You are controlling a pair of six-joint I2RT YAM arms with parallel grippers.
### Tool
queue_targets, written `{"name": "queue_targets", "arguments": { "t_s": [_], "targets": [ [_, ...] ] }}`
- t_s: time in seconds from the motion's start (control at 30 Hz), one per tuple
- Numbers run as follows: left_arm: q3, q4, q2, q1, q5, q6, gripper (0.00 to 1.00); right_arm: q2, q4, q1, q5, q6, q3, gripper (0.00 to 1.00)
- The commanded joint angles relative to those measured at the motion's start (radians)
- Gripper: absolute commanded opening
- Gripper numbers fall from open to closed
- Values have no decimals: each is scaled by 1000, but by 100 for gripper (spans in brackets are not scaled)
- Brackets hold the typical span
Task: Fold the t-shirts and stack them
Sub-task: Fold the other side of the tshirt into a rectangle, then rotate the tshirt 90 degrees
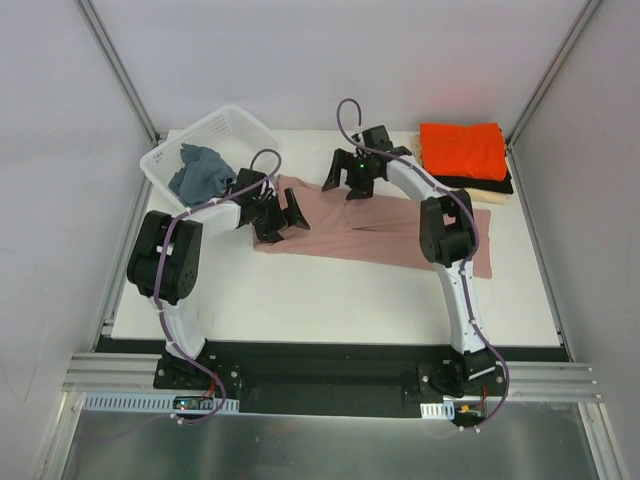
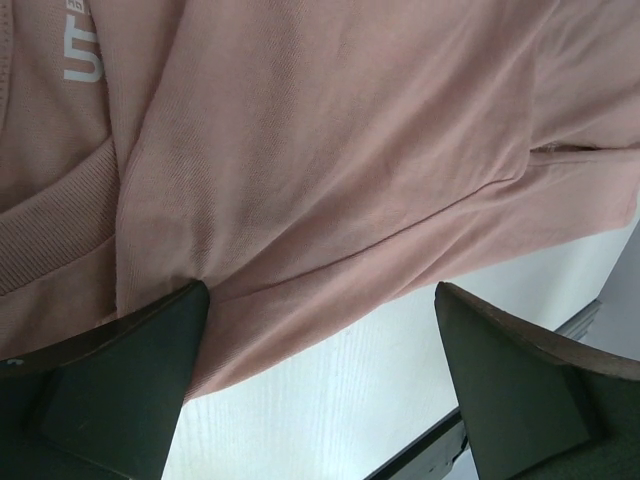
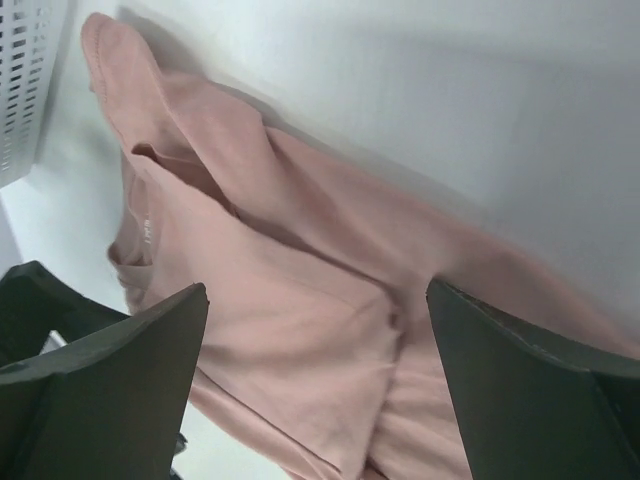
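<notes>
Stack upper right: orange shirt [image 1: 462,148] on black [image 1: 480,184] and cream [image 1: 492,197], so 3 look done. Pink shirt [image 1: 380,232] lies partly folded, rumpled, across mid worktop [image 1: 330,300]. Grey cloth [image 1: 200,172] in basket [image 1: 215,130], upper left, prob. also to do. L claw [image 1: 281,217] spread, low at pink's left end, one finger [image 2: 120,380] touching its edge. R claw [image 1: 350,182] spread, empty, above pink's upper edge, centre frame.

The chest mark [image 2: 80,55] of the dusty-pink t-shirt [image 2: 350,150] is cut off at the edge (letters unreadable); the black t-shirt [image 1: 495,184] and cream t-shirt [image 1: 495,197] are mostly covered by the orange t-shirt [image 1: 462,148].
</notes>
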Motion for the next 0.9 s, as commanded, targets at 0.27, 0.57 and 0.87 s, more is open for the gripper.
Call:
{"name": "queue_targets", "arguments": {
  "t_s": [0.27, 0.57, 0.87],
  "targets": [
    [77, -111, -56, 10, -30, 45, 99, -319, -179, -117, 67, -272, -137, 97],
    [136, -149, -118, -99, -59, 16, 99, -632, -229, -192, 355, -348, -574, 96],
    [220, -203, 4, -139, -142, -61, 99, -526, -211, -337, 254, -338, -587, 97]
  ]
}}
